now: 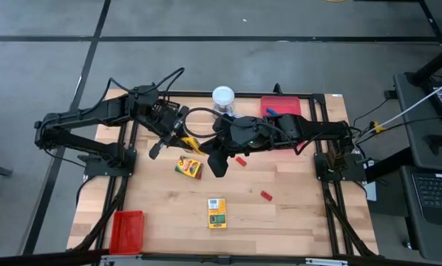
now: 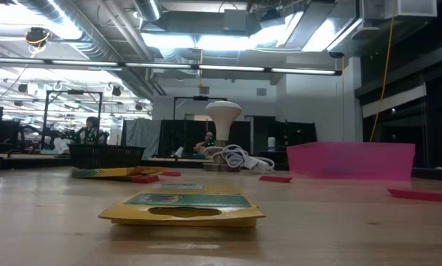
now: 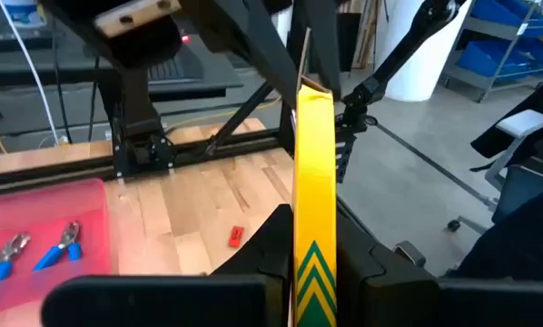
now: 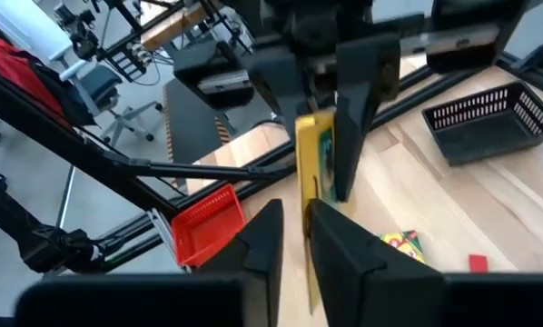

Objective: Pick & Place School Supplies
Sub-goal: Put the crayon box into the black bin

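My left gripper is shut on a yellow crayon box held in the air over the table's far middle. My right gripper is open. Its fingers stand on either side of the same box's free end. I cannot tell whether they touch it. A second crayon box and a third lie flat on the table, as do two small red blocks. Two blue-handled pliers lie in the pink tray. The low view shows neither gripper. My left gripper pinches the crayon box between its two fingers, on the flat faces of the end printed with green chevrons. The box shows edge-on and reaches out past the fingers along them. It is lifted clear of the table.
A white round-topped container stands at the far edge beside the pink tray. A black wire basket sits on the far left. A red tray lies at the near left corner. Bare wood shows along the near right.
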Available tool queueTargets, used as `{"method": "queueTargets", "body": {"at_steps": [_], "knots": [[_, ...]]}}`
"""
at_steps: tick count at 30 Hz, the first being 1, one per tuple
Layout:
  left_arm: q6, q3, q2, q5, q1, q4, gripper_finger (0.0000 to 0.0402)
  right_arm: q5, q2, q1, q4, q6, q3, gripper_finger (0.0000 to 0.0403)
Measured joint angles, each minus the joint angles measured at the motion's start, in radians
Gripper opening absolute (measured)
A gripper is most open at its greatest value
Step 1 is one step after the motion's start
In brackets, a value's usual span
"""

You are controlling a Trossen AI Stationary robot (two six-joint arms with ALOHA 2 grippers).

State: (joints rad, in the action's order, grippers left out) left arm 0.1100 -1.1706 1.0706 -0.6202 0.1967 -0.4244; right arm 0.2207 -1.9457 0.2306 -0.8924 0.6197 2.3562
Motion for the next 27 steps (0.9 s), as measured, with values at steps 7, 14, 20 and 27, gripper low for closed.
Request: {"method": "queueTargets", "body": {"at_steps": [7,14,20,27], "knots": [[0.016,0.000,-0.002,0.064,0.036,-0.112,0.0026,0.046,0.000,0.000,0.010,-0.001,0.000,0.0099],[0.065,0.000,-0.034,0.336,0.152,-0.326,0.0026,0.113,0.000,0.007,-0.008,-0.008,0.000,0.0109],[-0.068,0.003,-0.048,0.449,0.341,-0.415,0.0026,0.181,0.000,0.022,-0.142,0.021,0.000,0.0109],[-0.209,0.154,-0.090,0.377,0.587,-0.342,0.0026,0.296,0.000,0.072,-0.305,0.103,0.000,0.0110]]}}
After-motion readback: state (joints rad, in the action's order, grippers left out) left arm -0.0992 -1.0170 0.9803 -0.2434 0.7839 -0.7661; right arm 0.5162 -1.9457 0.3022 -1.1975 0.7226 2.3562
